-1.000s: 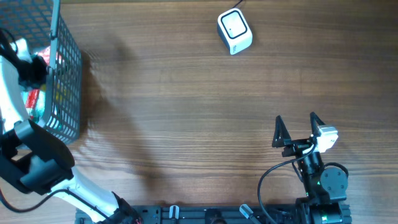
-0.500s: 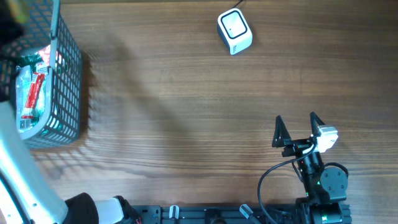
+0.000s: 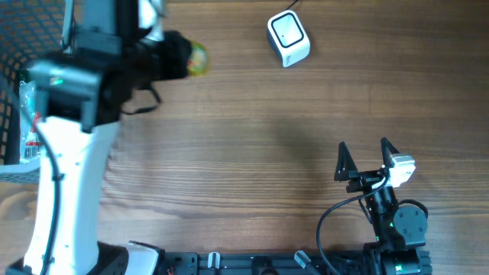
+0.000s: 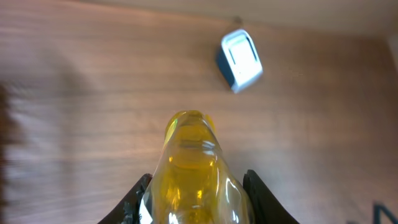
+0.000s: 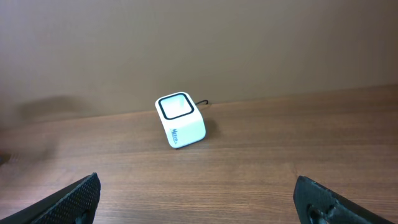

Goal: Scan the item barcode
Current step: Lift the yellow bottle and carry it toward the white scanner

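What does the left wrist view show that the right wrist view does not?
Only the left wrist view: a yellow translucent bottle held in the left gripper, jaws closed on its sides. Only the right wrist view: the right gripper, jaws wide open and empty, and a plain beige wall behind the table. Both: the small white box-shaped barcode scanner resting on the brown wooden table.

Yellow plastic bottle (image 3: 196,58) between dark wire basket (image 3: 30,23) and white cube-shaped scanner (image 3: 288,39)
Left claw (image 3: 179,57) holds it above the wooden surface (image 3: 252,137); basket at left edge, scanner back-centre, right claw (image 3: 366,159) front-right.
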Controlling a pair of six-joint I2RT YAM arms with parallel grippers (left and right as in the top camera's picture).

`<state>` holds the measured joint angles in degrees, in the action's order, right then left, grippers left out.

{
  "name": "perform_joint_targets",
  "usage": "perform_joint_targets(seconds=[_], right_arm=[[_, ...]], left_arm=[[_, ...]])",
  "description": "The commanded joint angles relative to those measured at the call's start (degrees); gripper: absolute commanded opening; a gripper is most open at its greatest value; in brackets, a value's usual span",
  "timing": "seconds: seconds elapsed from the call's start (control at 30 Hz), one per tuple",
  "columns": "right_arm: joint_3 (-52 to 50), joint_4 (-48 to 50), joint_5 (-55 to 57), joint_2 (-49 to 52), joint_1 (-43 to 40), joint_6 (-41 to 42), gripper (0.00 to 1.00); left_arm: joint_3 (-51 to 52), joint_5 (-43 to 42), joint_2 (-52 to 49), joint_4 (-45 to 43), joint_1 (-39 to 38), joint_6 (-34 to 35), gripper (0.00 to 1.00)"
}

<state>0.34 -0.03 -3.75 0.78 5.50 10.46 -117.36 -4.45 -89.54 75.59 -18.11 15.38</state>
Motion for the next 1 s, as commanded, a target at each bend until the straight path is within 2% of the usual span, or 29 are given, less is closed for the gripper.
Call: perform_joint_targets(seconds=[0.0,0.07,0.27,0.37,0.47,0.63,0.83,0.97], right_arm=[[-0.04,0.15,0.76,-0.35,0.17,0.44,1.0],[-0.04,0.15,0.76,-0.35,0.17,0.44,1.0],[-0.04,0.15,0.76,-0.35,0.17,0.42,1.0],[-0.04,0.15,0.76,-0.35,0.17,0.44,1.0],[-0.04,0.15,0.76,-0.35,0.17,0.42,1.0],[-0.04,0.15,0.76,-0.35,0.17,0.44,1.0],[-0.04,0.15,0.76,-0.35,0.17,0.39,1.0],[-0.04,0.15,0.76,-0.35,0.17,0.42,1.0]], left_arm=[[2.89,-0.35,-3.39,-0.7,-7.78,5.35,0.12],[3.98,-0.02,-6.38,-1.22,-12.63,10.14,0.13],[4.35,0.07,-15.93,-3.19,-23.06,13.22,0.11],[4.61,0.76,-20.15,-5.25,-27.15,15.41,0.04],[4.92,5.51,-24.46,-8.2,-31.32,15.63,0.04],[4.94,15.06,-27.56,-9.05,-33.79,20.31,0.04],[9.53,14.86,-28.68,-14.19,-33.83,27.58,0.04],[13.09,12.92,-28.7,-17.79,-33.97,28.48,0.04]])
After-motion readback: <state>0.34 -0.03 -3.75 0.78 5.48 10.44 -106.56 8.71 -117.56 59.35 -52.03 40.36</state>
